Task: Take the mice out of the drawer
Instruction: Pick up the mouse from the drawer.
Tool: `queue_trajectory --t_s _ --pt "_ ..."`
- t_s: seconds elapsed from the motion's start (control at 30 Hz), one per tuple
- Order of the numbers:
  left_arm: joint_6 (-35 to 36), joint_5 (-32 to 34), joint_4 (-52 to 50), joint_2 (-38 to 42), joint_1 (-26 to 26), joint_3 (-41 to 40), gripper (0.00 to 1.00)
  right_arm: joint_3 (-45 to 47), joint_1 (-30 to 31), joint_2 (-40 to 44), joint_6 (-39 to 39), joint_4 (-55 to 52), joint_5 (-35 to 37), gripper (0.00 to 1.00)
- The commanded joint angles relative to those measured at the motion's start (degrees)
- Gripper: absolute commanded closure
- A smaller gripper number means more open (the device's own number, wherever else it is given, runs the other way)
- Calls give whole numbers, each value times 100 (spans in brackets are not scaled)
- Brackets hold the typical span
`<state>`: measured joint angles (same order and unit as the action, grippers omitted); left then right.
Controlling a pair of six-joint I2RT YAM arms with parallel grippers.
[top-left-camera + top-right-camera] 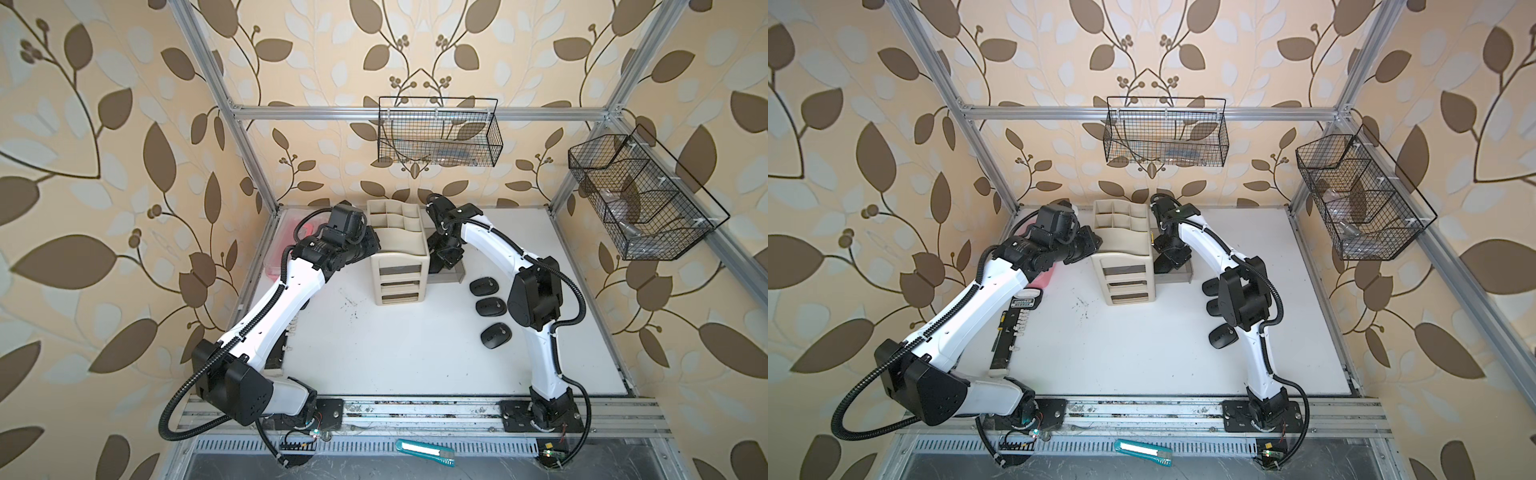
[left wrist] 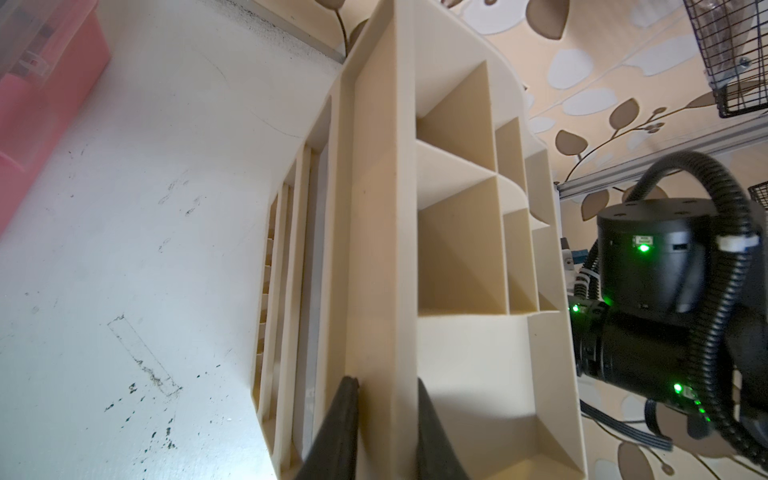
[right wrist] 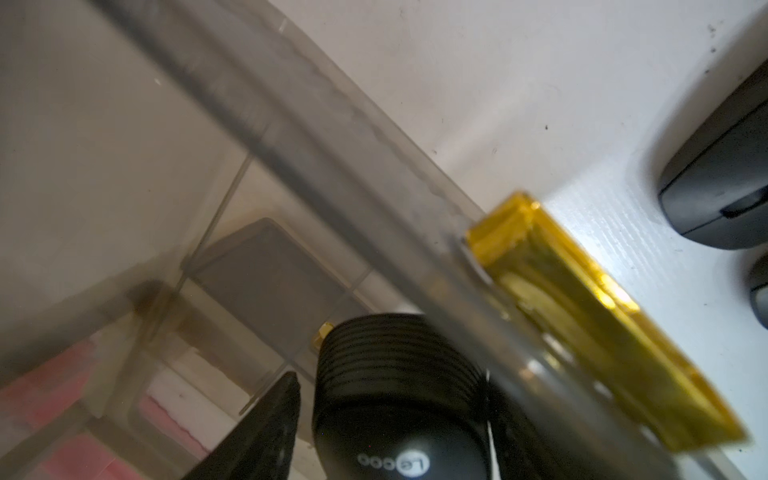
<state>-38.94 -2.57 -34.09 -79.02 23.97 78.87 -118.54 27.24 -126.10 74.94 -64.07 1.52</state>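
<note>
I see my right tool (image 3: 401,291) unclenched, straddling the black mouse (image 3: 395,399) in the drawer (image 3: 266,124), the mouse lengthwise between its fingers (image 3: 266,424), while my left tool (image 2: 386,386) clamps the organizer (image 2: 374,208).

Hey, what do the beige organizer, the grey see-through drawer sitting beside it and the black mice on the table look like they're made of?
The organizer looks like opaque beige moulded plastic, matte, with thin smooth dividers. The drawer is likely smoky translucent plastic, since surfaces behind show through its walls. The mice are probably matte black plastic shells with little shine.
</note>
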Motion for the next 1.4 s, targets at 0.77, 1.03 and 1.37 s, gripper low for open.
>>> queue_trajectory --t_s 0.77,1.03,1.37 --pt "-122 3 -95 29 73 -38 79 -440 -3 401 -266 -156 590 38" --pt "-149 238 -146 25 73 57 79 -507 -33 719 -361 -290 820 38" --pt "-93 680 -348 194 64 74 79 16 -526 1374 -341 25 862 38"
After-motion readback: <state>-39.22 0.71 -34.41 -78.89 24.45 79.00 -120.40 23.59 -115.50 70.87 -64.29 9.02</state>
